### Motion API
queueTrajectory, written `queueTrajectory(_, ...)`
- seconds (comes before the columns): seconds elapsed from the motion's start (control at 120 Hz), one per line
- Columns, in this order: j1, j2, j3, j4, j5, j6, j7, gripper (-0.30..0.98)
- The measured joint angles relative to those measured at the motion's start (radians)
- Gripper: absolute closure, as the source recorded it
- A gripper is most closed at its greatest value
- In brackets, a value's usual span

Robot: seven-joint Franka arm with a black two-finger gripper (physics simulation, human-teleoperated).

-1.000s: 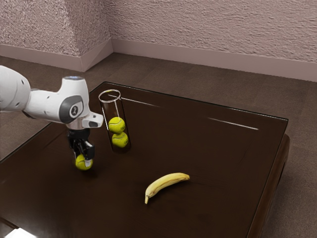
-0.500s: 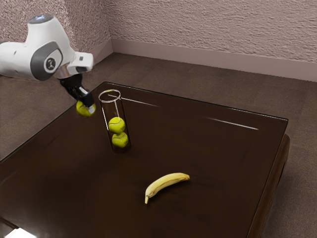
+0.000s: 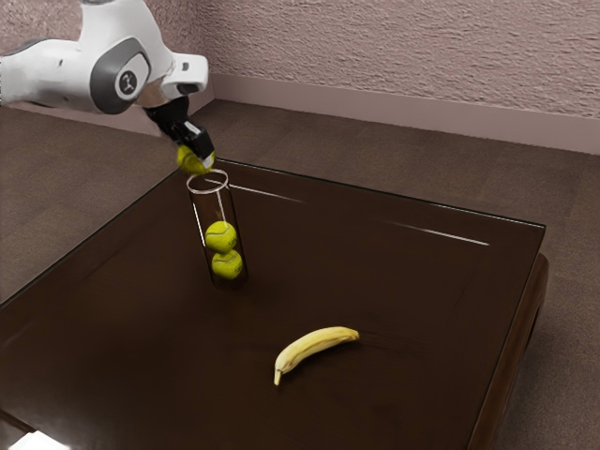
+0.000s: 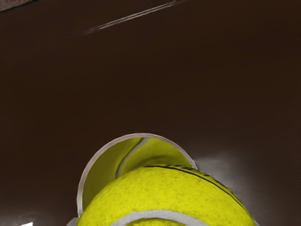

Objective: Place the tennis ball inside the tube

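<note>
The fuzzy tennis ball (image 3: 193,160) is pinched in the jaws, parted by its width, raised near the round mouth of the clear, cylindrical tube (image 3: 208,193). Two felted balls (image 3: 221,236) sit stacked inside. A smooth, curved banana (image 3: 315,347) lies on the dark, glossy table (image 3: 403,291).

"How many balls (image 3: 195,158) do you count?"
"Three balls, all told."
"And what else is there?"
"One tube (image 3: 212,207), one banana (image 3: 317,347) and one table (image 3: 403,281)."
</note>
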Motion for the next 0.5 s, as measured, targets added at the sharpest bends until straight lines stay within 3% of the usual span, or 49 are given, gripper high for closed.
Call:
queueTrajectory(0.092,0.005,0.036,0.002,0.045,-0.010,-0.006,0.011,0.28)
queueTrajectory(0.183,0.010,0.062,0.001,0.071,-0.022,-0.012,0.026,0.18)
queueTrajectory(0.333,-0.009,0.052,-0.002,0.080,-0.029,-0.033,0.046,0.09)
queueTrajectory(0.5,-0.033,-0.036,-0.042,0.081,-0.012,-0.211,0.062,0.04)
